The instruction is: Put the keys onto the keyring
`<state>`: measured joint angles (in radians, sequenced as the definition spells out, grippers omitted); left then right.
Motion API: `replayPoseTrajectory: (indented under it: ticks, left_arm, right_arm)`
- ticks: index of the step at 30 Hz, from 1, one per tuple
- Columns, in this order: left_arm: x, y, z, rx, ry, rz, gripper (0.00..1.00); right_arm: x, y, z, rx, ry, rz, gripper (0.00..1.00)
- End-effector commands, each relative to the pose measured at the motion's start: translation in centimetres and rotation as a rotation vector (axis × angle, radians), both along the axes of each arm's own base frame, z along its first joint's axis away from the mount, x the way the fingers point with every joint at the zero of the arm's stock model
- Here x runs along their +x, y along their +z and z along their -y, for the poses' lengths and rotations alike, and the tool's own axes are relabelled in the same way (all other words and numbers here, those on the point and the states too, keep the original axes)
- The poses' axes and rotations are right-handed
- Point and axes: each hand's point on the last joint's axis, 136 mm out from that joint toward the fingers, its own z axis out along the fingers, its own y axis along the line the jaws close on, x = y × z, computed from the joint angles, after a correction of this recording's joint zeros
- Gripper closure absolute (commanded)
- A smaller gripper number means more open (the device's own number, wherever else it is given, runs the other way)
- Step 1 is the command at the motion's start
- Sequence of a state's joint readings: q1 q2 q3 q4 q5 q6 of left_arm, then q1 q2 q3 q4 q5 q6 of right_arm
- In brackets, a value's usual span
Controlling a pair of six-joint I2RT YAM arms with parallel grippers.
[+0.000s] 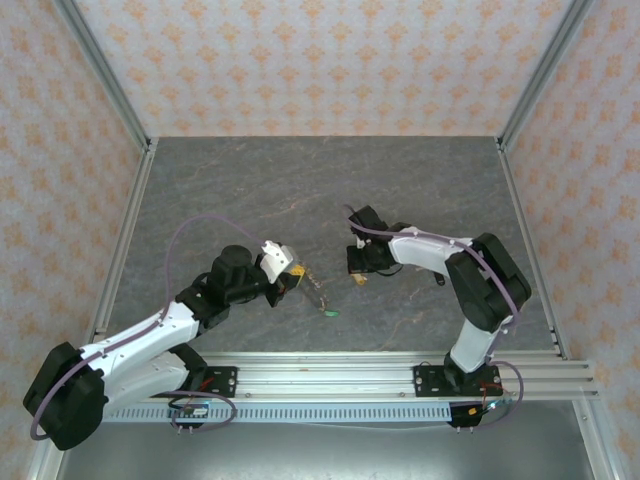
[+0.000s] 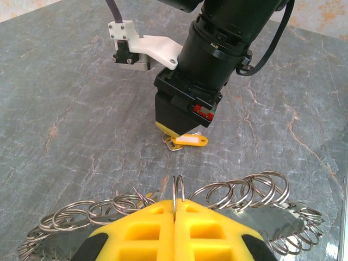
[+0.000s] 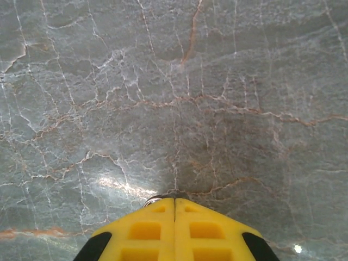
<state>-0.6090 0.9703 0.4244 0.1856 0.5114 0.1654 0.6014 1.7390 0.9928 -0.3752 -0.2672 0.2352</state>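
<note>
Your left pincer [image 2: 175, 202] is gripping shut on one upright loop of the thin silver coiled keyring [image 2: 239, 187], which is draping to both sides of its fingertips, probably to present that loop. Straight ahead, your right pincer [image 2: 169, 129] is clamping the small yellow-tagged key [image 2: 193, 141] low over the grey marbled table [image 2: 65, 119], seemingly for threading. A green-tagged key [image 1: 330, 312] is lying between both pincers.

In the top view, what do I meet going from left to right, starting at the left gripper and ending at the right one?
Left gripper → keyring, which it pinches → green key → right gripper, shut on the yellow key.
</note>
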Motion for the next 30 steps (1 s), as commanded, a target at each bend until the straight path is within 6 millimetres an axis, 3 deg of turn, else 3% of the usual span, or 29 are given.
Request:
replayPoseTrajectory:
  ticks: [1,16,30]
  left_arm:
    - [0.1,1.0,0.1,-0.012,0.001,0.045,1.0]
    - [0.0,0.8,0.1,-0.009,-0.002,0.041,1.0]
    - [0.1,1.0,0.2,-0.01,-0.002,0.042,1.0]
  right_arm:
    - [-0.3,-0.3,0.2,-0.017,0.001,-0.028,0.96]
    - [-0.4,0.5,-0.4,0.032,-0.018,-0.033,0.79]
    - [0.0,1.9,-1.0,0.084,-0.036,-0.005,0.73]
